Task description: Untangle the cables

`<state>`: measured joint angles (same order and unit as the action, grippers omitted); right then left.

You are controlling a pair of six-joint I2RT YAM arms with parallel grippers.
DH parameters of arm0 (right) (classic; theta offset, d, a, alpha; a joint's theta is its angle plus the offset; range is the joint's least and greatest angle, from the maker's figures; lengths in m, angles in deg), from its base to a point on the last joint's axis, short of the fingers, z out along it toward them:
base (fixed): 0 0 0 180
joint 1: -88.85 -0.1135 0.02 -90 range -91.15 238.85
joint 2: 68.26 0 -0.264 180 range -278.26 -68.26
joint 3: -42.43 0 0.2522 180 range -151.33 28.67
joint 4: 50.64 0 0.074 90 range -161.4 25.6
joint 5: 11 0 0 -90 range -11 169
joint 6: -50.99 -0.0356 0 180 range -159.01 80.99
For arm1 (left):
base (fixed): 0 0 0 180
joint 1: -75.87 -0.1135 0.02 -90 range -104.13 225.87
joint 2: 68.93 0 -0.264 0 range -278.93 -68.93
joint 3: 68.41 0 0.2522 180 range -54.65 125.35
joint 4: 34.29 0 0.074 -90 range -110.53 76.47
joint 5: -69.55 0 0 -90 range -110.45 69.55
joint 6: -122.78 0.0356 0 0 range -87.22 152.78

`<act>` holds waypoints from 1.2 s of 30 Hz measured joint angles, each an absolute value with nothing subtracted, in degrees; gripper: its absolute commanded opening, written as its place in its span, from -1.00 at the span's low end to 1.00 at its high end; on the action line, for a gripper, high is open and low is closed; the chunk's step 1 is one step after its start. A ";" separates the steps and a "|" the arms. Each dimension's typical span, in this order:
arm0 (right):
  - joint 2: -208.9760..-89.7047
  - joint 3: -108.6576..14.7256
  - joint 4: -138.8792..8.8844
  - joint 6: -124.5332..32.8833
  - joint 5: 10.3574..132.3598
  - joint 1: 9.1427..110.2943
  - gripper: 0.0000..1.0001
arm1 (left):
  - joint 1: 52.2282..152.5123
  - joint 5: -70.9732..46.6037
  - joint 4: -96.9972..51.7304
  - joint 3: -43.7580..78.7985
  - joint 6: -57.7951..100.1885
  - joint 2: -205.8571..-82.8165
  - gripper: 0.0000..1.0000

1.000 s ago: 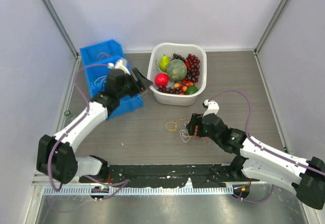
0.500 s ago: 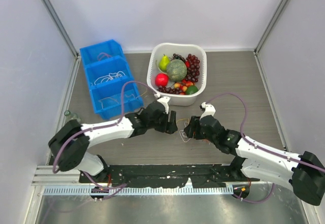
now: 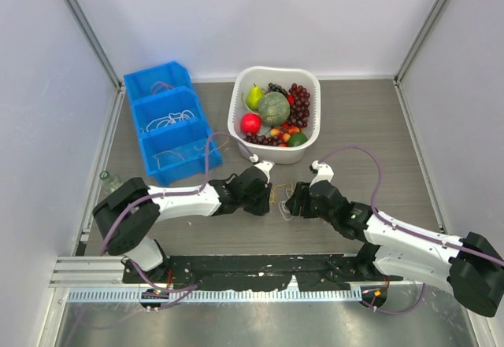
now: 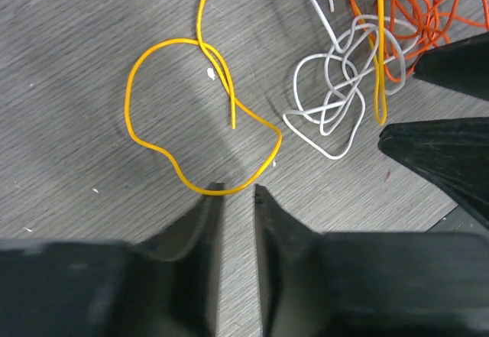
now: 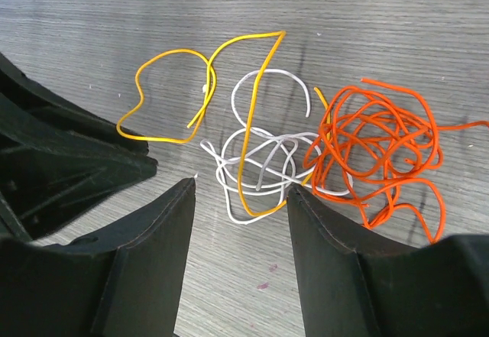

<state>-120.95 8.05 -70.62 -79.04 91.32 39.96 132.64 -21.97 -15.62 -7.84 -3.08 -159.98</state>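
The yellow-orange cable [image 5: 243, 150] lies slack on the wood-grain desk [image 5: 397, 8]. One end curls into an open loop out to the side, and the other run crosses straight through the white cable [image 5: 263, 165], a small knot of overlapping loops in the middle with one free arc sticking out. Touching the white loops on the side away from the yellow loop, the orange-red cable [image 5: 378, 142] is bunched into a dense scribbled ball with a few loose ends trailing.
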 measured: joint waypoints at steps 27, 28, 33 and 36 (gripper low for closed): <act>-126.32 7.83 -67.84 -78.63 90.07 39.96 0.21 | 132.75 -32.26 -8.21 1.18 -5.88 -161.99 0.47; -126.26 7.83 -67.89 -78.63 90.11 39.96 0.22 | 132.75 -32.50 -7.62 1.34 -6.49 -162.93 0.34; -125.38 7.83 -67.87 -78.63 90.46 39.96 0.21 | 132.75 -31.91 -6.31 0.64 -9.18 -164.22 -0.32; -125.40 7.83 -67.84 -78.63 90.46 39.96 0.21 | 132.75 -30.12 -7.62 -1.02 -9.64 -163.89 -0.93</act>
<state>-125.40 7.83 -67.84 -78.63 90.46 39.96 132.75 -30.12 -7.62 -1.02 -9.64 -163.89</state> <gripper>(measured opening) 0.606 0.301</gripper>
